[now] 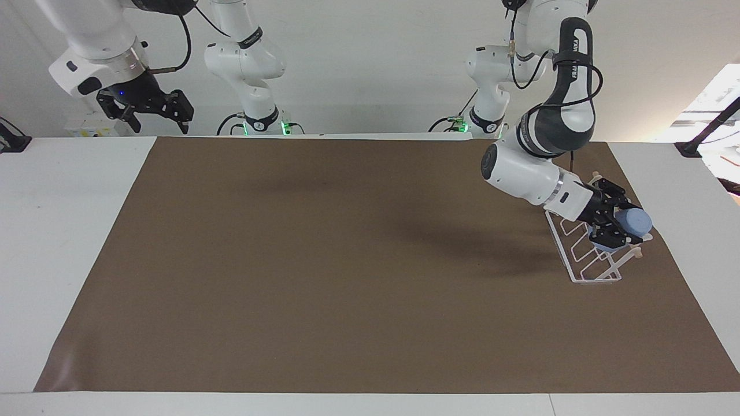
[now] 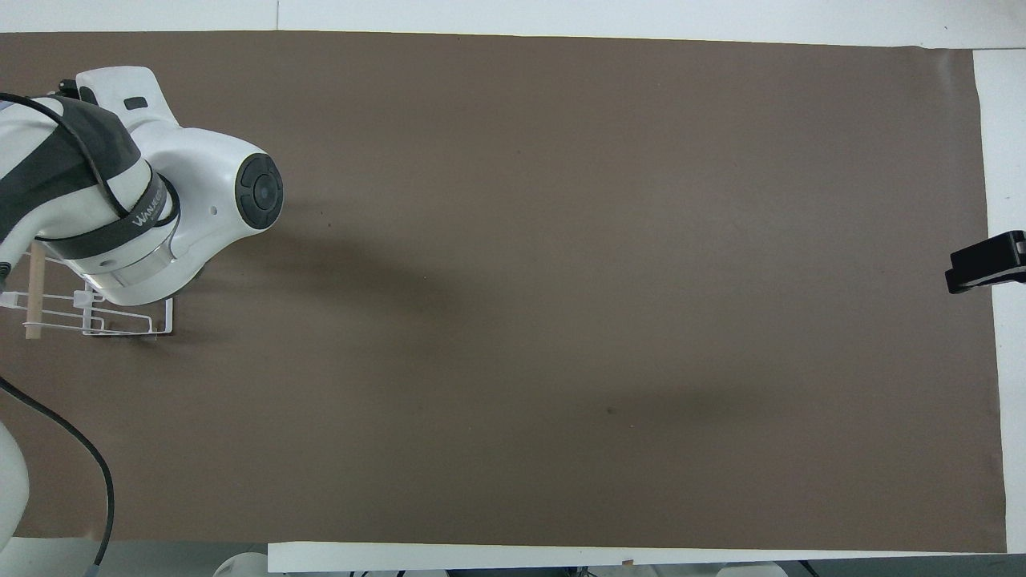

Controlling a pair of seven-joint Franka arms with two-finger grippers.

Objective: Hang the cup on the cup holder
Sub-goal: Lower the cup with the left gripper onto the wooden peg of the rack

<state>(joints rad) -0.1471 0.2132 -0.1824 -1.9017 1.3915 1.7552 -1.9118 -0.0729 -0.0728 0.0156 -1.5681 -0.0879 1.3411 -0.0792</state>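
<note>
The light-blue cup (image 1: 637,221) lies tilted on its side among the prongs of the white wire cup holder (image 1: 579,267), by the holder's wooden rod. My left gripper (image 1: 617,224) is shut on the cup, over the holder. In the overhead view my left arm covers the cup and the gripper, and only part of the cup holder (image 2: 92,319) shows. My right gripper (image 1: 151,110) is open and empty, raised over the table's edge at the right arm's end. One black tip of it shows in the overhead view (image 2: 984,268).
A brown mat (image 1: 347,260) covers the table top. The cup holder stands near the mat's edge at the left arm's end.
</note>
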